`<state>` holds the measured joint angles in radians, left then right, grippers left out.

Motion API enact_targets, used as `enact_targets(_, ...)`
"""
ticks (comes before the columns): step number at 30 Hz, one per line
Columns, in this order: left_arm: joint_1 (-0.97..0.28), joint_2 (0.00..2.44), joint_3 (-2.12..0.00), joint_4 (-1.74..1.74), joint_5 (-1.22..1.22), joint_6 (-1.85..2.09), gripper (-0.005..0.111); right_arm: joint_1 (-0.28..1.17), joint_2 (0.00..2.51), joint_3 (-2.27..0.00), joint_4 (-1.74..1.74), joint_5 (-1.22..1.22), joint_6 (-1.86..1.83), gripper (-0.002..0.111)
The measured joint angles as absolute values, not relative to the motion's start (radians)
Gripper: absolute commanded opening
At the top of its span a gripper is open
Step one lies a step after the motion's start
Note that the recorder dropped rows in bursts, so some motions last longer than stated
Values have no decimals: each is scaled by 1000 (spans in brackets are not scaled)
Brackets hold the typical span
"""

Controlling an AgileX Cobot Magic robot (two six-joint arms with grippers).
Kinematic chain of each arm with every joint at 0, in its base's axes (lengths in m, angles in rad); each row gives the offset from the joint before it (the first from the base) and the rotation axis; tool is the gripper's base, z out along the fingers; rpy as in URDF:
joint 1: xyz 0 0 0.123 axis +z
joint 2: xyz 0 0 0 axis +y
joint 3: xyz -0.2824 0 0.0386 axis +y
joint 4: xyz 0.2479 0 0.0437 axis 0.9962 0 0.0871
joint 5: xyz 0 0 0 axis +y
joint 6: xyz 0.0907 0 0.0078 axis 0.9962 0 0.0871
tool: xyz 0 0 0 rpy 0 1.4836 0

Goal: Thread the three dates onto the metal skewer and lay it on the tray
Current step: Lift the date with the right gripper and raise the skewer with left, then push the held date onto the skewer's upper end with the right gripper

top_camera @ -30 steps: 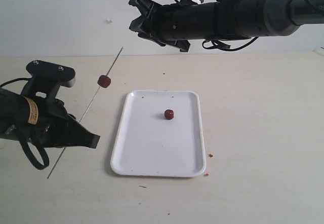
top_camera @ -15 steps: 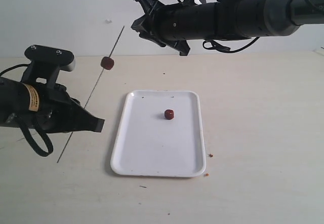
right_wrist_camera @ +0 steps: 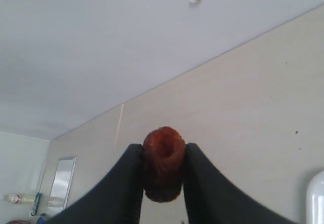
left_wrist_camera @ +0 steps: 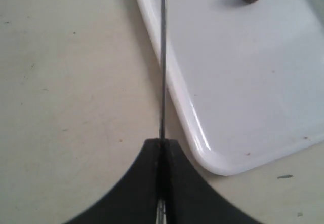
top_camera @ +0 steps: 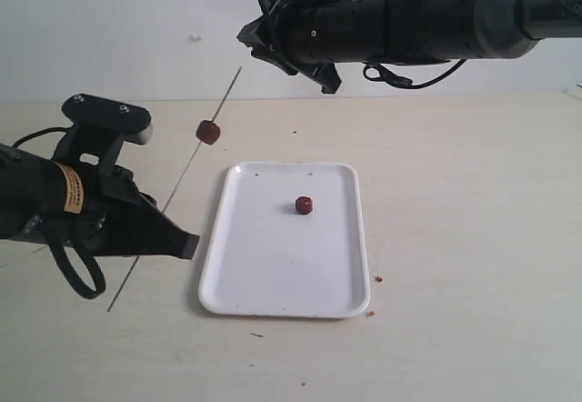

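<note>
left gripper clenched on metal skewer | one date threaded | right gripper grasping second date | third date on tray

I see my right gripper pinching a wrinkled, dark red-brown date between its black fingers, mid-frame. A pale beige tabletop lies behind it.
</note>
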<state>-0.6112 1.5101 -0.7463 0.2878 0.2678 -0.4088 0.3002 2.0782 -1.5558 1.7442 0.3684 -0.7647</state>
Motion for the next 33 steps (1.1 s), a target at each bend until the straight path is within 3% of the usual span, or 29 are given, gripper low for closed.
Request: enact_targets(33, -622, 1510, -750, 298, 256, -401, 0, 300, 2078, -1556, 1744, 403, -830, 27)
